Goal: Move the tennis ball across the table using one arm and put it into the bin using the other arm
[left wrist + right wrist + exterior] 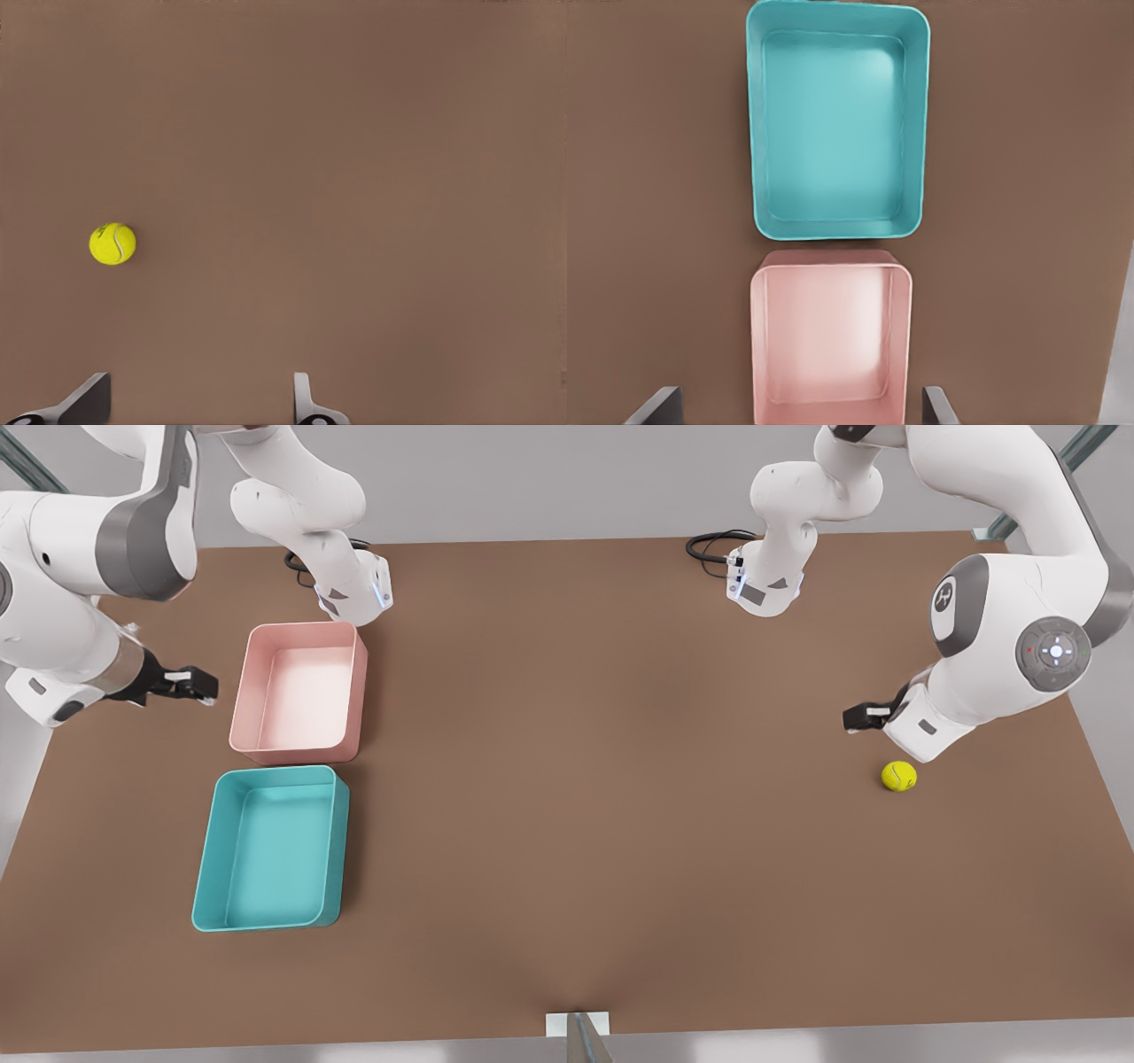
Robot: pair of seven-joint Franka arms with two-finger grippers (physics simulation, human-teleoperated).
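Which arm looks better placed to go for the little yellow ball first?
The left arm. Its open left gripper hangs just beside the tennis ball, which lies free on the table. The right gripper, also open, waits far across by the pink tub and teal bin.

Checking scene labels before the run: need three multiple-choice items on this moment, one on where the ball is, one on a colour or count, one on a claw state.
1. Where is the tennis ball?
A. In the teal bin
B. On the table, near the left claw, at the front view's right
C. In the pink bin

2. How many bins sit on the table?
A. One
B. Two
C. Three

3. What state is the left claw in?
A. Open, holding nothing
B. Shut on the ball
C. Resting inside a bin

Answers:
1 B, the ball lies on bare table.
2 B, a teal bin and a pink bin sit side by side, beside the right claw.
3 A, its fingers stand apart with only table between them.
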